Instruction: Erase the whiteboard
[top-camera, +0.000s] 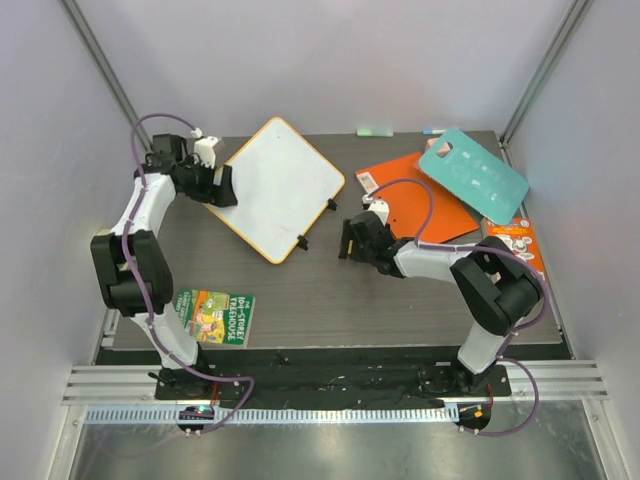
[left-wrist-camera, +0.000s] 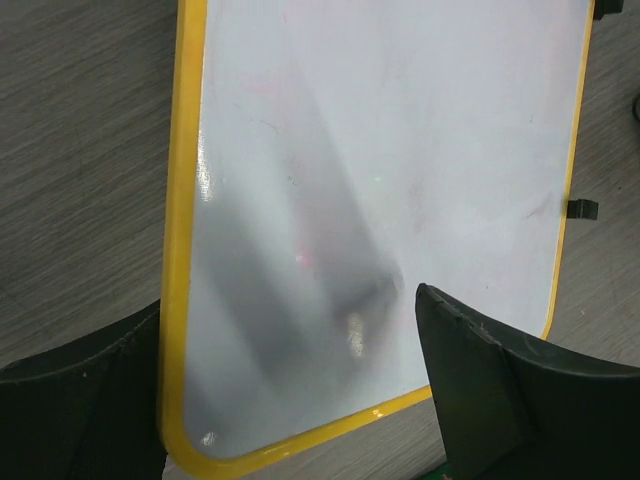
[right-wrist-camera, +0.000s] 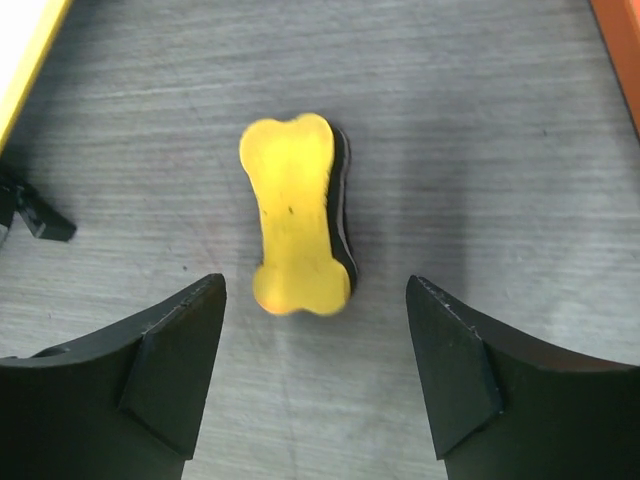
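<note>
The whiteboard (top-camera: 275, 185) lies flat at the back left of the table, turned like a diamond, with an orange-yellow rim and black clips (top-camera: 303, 243) on its right edge. Its surface (left-wrist-camera: 400, 150) looks blank apart from faint smudges. My left gripper (top-camera: 222, 187) is open at the board's left corner; in the left wrist view (left-wrist-camera: 290, 400) its fingers (left-wrist-camera: 500, 390) straddle that corner. My right gripper (top-camera: 348, 240) is open just right of the board. A yellow bone-shaped eraser (right-wrist-camera: 293, 225) with a black underside lies on the table just ahead of its fingertips (right-wrist-camera: 315, 340).
An orange book (top-camera: 415, 200) lies behind the right gripper with a teal card (top-camera: 472, 175) overlapping it. Another book (top-camera: 518, 245) lies at the right edge. A green book (top-camera: 215, 315) lies at the front left. The board's rim (right-wrist-camera: 25, 50) and a clip (right-wrist-camera: 35, 215) show left of the eraser.
</note>
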